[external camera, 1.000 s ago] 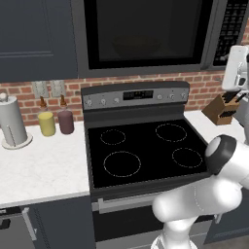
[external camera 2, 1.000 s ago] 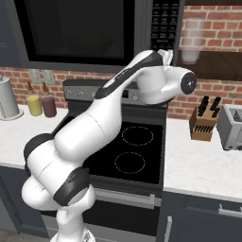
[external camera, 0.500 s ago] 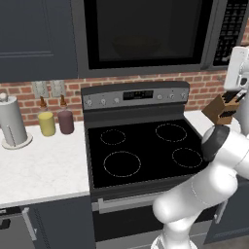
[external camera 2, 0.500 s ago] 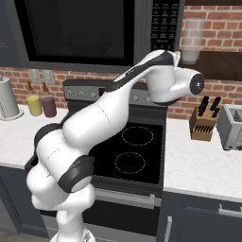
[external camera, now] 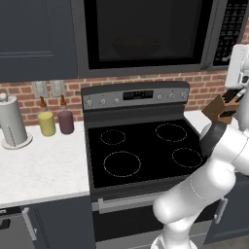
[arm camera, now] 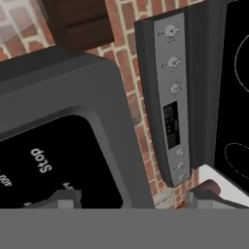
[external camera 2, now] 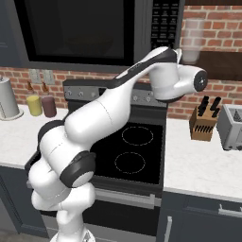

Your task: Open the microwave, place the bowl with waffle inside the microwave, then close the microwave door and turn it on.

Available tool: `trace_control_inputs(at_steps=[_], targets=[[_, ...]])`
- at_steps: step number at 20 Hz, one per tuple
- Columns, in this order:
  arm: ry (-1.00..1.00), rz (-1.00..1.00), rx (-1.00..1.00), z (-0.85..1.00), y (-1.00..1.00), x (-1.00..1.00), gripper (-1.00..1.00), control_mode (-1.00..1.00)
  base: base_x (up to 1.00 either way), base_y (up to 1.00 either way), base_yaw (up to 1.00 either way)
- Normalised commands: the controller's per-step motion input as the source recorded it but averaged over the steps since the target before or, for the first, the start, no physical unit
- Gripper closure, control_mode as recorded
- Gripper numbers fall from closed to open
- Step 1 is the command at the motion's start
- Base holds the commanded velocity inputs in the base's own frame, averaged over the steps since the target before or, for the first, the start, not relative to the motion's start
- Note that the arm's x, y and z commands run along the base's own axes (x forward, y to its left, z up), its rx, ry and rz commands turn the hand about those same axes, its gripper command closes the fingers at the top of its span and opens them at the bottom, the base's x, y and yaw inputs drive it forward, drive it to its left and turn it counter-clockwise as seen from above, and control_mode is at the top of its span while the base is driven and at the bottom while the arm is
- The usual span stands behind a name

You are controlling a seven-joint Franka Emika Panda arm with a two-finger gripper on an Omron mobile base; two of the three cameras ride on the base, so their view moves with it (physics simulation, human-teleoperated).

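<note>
Fingertips [arm camera: 61, 198] of the jaws stand apart, 1 over the black keypad strip [arm camera: 53, 165] and 1 past the lower corner of the large dark grey microwave [arm camera: 73, 82], with nothing clamped between them. In the hand view the word "Stop" is readable on that strip, close to the nearer tip.

From the left base view the white hand hangs at the microwave's right end, in front of the keypad. The microwave door [external camera: 146, 34], a dark grey frame round black glass, lies shut and flush with the box. Behind the glass a dim rounded shape shows [external camera: 137, 46]; whether it is the brown wooden bowl I cannot tell.

Directly below the microwave sits the black-topped stove [external camera: 146, 151] with 4 burner rings and a grey knob panel [arm camera: 172, 97] against the red brick wall [external camera: 204, 82].

Below and to the right of the microwave, a brown wooden knife block [external camera 2: 204, 124] stands on the pale desk [external camera 2: 198, 165], with a silver toaster [external camera 2: 232, 126] just beside it. Below and to the left, on the other stretch of desk, a yellow jar [external camera: 47, 123] and a maroon jar [external camera: 65, 121] stand side by side, and a white paper-towel roll [external camera: 12, 124] stands further left.
</note>
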Motion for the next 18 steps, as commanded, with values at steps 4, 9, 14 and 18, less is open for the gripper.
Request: trace_control_inputs(at_steps=[4, 9, 14, 18], targets=[[0.00, 0.00, 0.00, -0.11, 0.24, 0.00, -1.00, -1.00, 0.00, 0.00, 0.00], [0.00, 0.00, 0.00, -0.11, 0.59, 0.02, -1.00, -1.00, 0.00, 0.00, 0.00], [0.00, 0.00, 0.00, -0.01, 0.52, 0.19, -1.00, -1.00, 0.00, 0.00, 0.00], [0.00, 0.00, 0.00, 0.00, 0.25, 0.30, -1.00, -1.00, 0.00, 0.00, 0.00]])
